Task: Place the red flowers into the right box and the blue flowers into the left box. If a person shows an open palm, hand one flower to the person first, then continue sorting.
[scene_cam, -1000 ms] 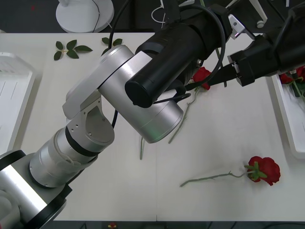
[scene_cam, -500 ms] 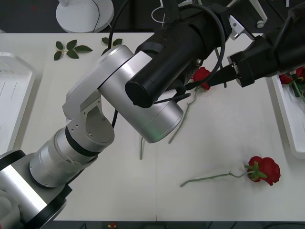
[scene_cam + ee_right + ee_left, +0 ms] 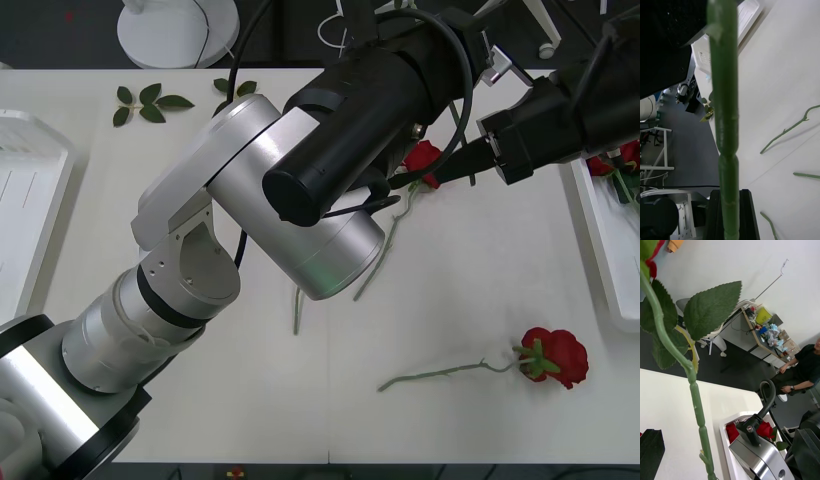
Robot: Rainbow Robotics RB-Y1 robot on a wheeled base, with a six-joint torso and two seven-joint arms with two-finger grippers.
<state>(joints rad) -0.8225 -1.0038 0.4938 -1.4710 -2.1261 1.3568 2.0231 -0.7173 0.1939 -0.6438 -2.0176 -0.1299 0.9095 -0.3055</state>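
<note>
Nearest the robot, one red rose lay loose on the smooth white table, its stem thin and wiry. Further out, the right gripper was pinched on another knobbly green stem, with a bloom mid-table beside the left arm. Looked like mid-carry to me, so next it'd need swinging over the rimmed plastic right box before letting go.

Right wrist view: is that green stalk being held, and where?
Yes. The right gripper holds the green stem, jaws shut around its bare stalk.
</note>
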